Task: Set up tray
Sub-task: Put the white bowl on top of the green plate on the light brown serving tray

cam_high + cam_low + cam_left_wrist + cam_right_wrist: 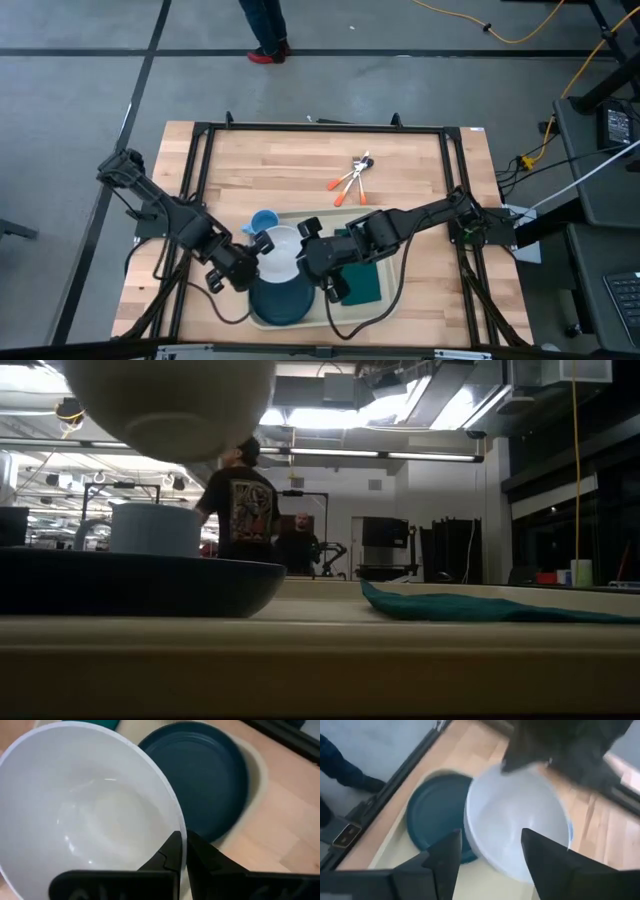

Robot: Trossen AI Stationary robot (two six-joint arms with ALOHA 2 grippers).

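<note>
A: Progress check, left to right. Left gripper (245, 268) has its fingers pinched tight on the rim of the white bowl (281, 250), and the bowl looks lifted: the low view shows its underside hanging above the table.

B: Over what?

A: Just past those fingertips sits the dark teal plate (281, 300), already on the tray (392, 300). Blue cup (263, 221) is just beyond the bowl, at the tray's far edge. I can't tell if it's inside the rim.

B: Right side?

A: Right gripper (316, 262) is closing on the bowl with fingers half open, the rim between them. The green napkin (362, 283) lies on the tray under that arm.

B: So done vs. left?

A: Plate and napkin look placed. The bowl isn't set down yet, probably going onto the plate. The orange-handled utensils (349, 181) are well beyond both grippers on bare wood, so cutlery is likely still to come. I'd say roughly mid-task.

B: Tray itself?

A: Beige, rectangular, rounded corners, low raised rim. It sits at the near table edge, directly under both grippers, mostly covered by dishes and arms.
</note>
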